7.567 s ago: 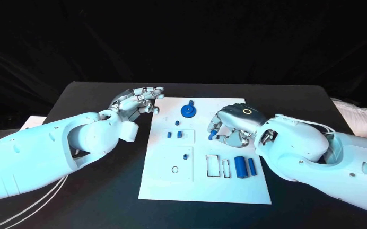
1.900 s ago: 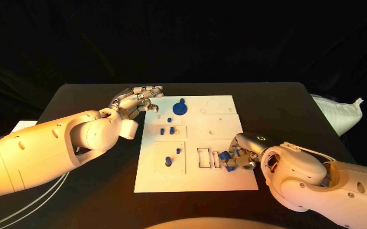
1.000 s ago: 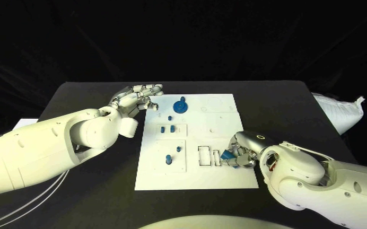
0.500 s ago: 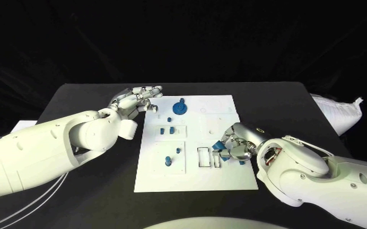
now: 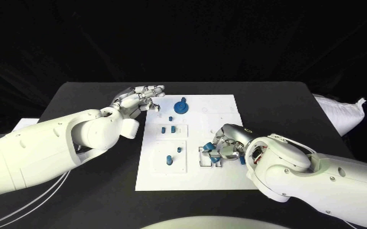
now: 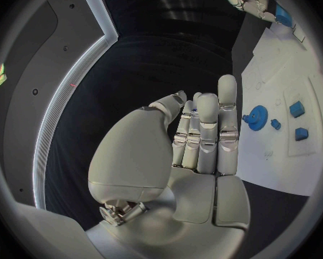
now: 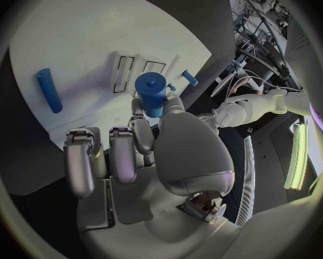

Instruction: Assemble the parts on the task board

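Note:
The white task board (image 5: 206, 119) lies mid-table. My right hand (image 5: 224, 143) hovers over its near right part and grips a short blue cylinder (image 5: 209, 147), pinched between thumb and fingers in the right wrist view (image 7: 152, 92), above the rectangular slots (image 7: 123, 73). A thinner blue rod (image 7: 49, 89) lies flat on the board beside the slots. My left hand (image 5: 141, 97) hangs at the board's far left corner, fingers straight and holding nothing (image 6: 201, 138). A blue gear (image 5: 181, 107) sits at the far end, two blue pegs (image 5: 168, 130) stand mid-left, and two small blue parts (image 5: 169, 159) stand nearer.
A white bag (image 5: 344, 113) lies at the table's right edge. White cables (image 5: 31, 202) hang by the left arm. Bare black table (image 5: 92, 94) runs along both sides of the board.
My right hand has lifted the blue cylinder from the board's near right edge and carried it left over the slots. The left hand has stayed put.

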Controlling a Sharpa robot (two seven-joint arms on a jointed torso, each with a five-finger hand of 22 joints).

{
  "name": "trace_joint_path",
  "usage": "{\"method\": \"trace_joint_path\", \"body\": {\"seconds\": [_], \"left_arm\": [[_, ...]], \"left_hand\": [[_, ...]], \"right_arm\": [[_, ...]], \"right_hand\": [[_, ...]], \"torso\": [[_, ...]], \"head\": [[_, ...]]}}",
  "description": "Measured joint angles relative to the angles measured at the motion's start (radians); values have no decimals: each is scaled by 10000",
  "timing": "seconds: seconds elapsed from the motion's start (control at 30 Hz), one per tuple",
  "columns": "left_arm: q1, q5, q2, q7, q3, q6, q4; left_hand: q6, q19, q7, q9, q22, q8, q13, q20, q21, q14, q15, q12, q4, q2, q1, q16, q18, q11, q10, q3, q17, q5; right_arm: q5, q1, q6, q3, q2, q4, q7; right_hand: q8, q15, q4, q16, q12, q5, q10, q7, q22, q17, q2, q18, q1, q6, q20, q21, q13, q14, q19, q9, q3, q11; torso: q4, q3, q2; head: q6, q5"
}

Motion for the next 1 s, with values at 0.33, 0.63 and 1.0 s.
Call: {"method": "trace_joint_path", "body": {"seconds": [0.33, 0.63, 1.0], "left_arm": [[0, 0, -3, -12, 0, 18, 12], [0, 0, -3, -20, 0, 27, 19], [0, 0, -16, -32, 0, 34, 49]], "left_hand": [[0, 0, 0, 0, 0, 0, -1, 0, 0, 0, 0, 0, 0, 0, 0, 0, 1, 0, 0, 0, 1, 0], [0, 0, 0, 0, 1, 0, -2, 0, 0, 0, 0, 0, 0, 0, 0, 0, 0, 0, 0, 0, 1, 0], [-38, 0, 36, 0, 1, 0, -3, 0, -42, 0, 0, 0, 40, 0, 0, 0, 1, 1, 0, -39, -12, 0]], "right_arm": [[-305, -13, 629, -15, 247, -147, -40], [-612, -14, 1006, -18, 308, -185, -51], [-1159, -14, 1267, -20, 406, -284, -57]], "right_hand": [[136, -71, -1, 4, 162, -111, 35, 19, -1, -1, 73, 0, -151, 42, -2, 28, -17, -1, -2, 172, -140, -34], [192, -71, 12, 42, 246, -159, 36, -26, -2, -2, 125, -1, -312, 87, -71, 55, -28, -1, 1, 268, -235, -36], [263, -148, 0, 41, 247, -882, 175, -247, -3, -3, 342, -1, -739, 345, -141, 55, -28, -2, 0, 493, -606, -148]], "torso": [[-13, 13, -1], [-18, 19, -2], [-3, 13, -6]], "head": [[-32, 31], [-41, 46], [-24, 17]]}}
